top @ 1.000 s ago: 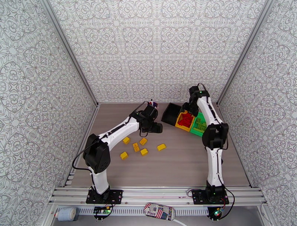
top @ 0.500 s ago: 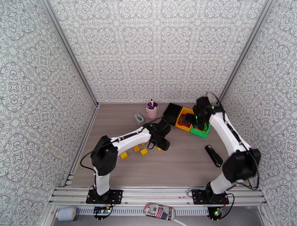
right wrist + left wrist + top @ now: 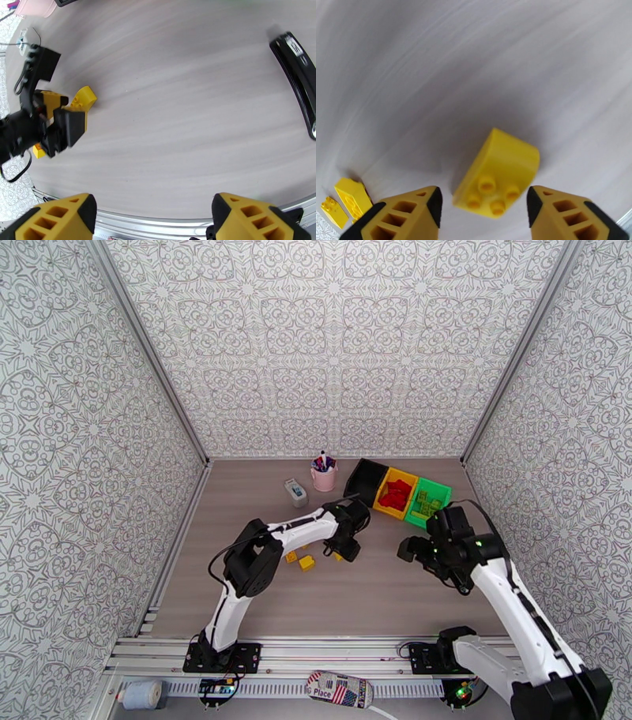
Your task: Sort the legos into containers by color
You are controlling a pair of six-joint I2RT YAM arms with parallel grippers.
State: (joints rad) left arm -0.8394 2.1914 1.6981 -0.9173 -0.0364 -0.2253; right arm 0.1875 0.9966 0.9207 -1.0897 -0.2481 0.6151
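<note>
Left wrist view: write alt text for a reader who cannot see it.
A yellow brick with a rounded back and four studs lies on the grey wood-grain table between the open yellow fingers of the left gripper, a gap showing on each side. Two more yellow bricks lie at the lower left.

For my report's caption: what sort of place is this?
Probably a robot test booth, not a home: patterned walls enclose a table, and two robot arms are bolted to a metal rail.

Pink pen cup (image 3: 323, 478) beside white box (image 3: 296, 493)
</note>
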